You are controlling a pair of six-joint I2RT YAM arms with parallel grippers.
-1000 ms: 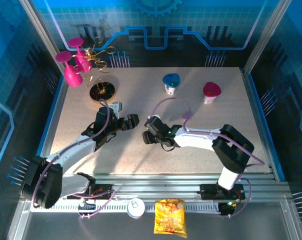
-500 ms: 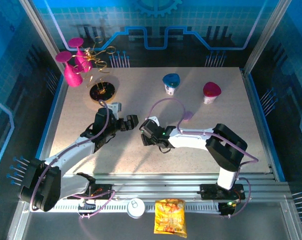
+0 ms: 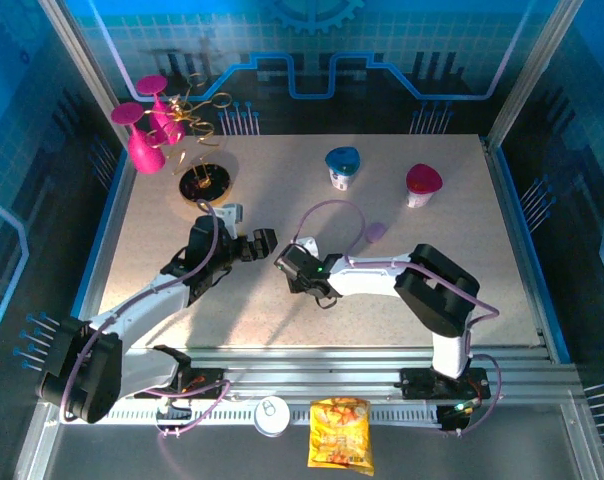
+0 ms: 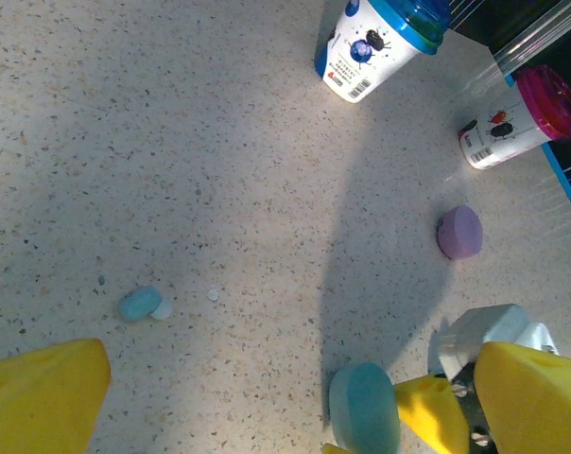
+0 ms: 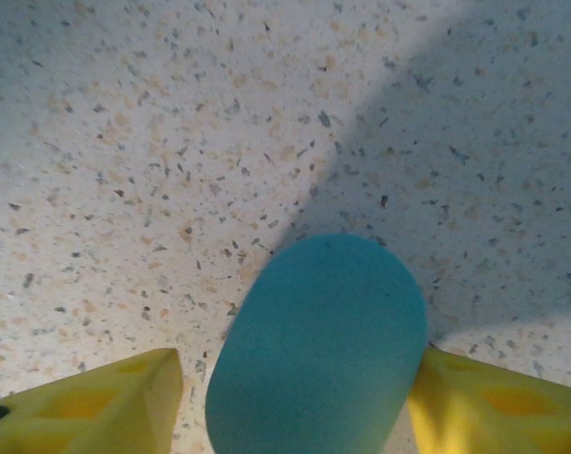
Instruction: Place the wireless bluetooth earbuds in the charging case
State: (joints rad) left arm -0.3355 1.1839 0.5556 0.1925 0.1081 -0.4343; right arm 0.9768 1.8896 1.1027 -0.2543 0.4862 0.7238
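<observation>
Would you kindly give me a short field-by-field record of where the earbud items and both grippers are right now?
left gripper: open, empty, above the table
right gripper: fingers either side of the blue case; firm grip unclear
pale blue earbud: lying loose on the table, not in a case
lilac case: on the table, apart from both grippers
far side: blue-lidded cup and pink-lidded cup, upright

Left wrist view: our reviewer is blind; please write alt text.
A tiny pale blue earbud lies on the speckled table. Near the bottom edge, a blue case sits beside a yellow finger; farther off, a lilac case, a blue-lidded cup, a pink-lidded cup.
</observation>
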